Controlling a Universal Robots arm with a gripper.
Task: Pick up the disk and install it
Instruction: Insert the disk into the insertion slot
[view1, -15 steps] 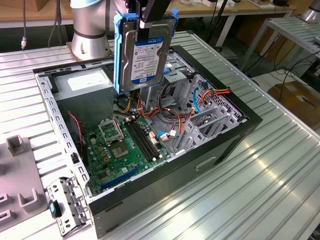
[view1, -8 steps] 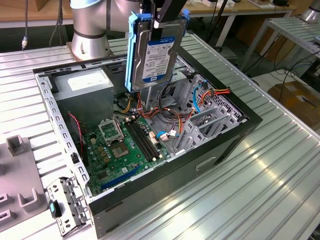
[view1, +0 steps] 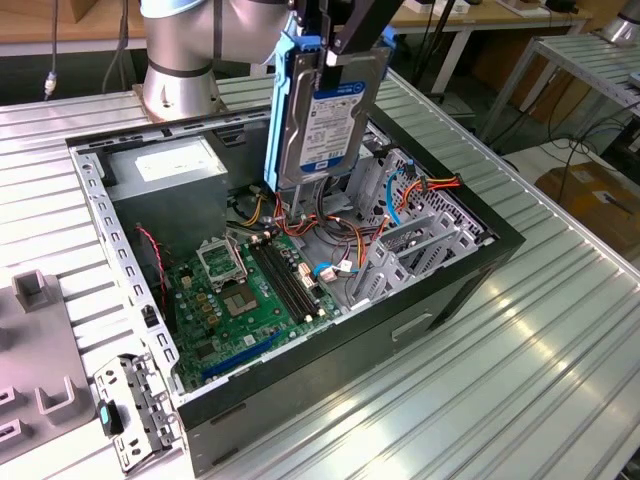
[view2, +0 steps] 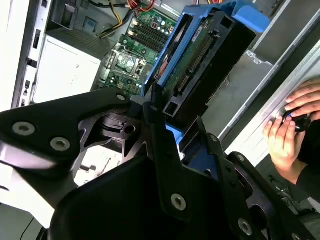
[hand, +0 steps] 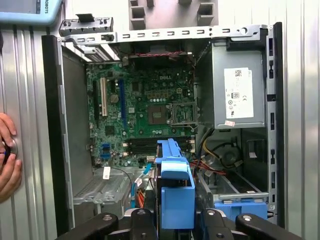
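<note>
Exterior view: my fingers (view1: 352, 35) clamp the disk (view1: 330, 120) by its top end, long axis upright, above the open computer case (view1: 470, 275).

Disk (view1: 330, 130) of dull silver metal, framed in glossy blue plastic; table (view1: 520, 370) of ribbed, shiny metal

The exterior view's top edge cuts off the arm (view1: 185, 50), and the disk (view1: 325, 115) hides part of the cables (view1: 318, 222).
</note>
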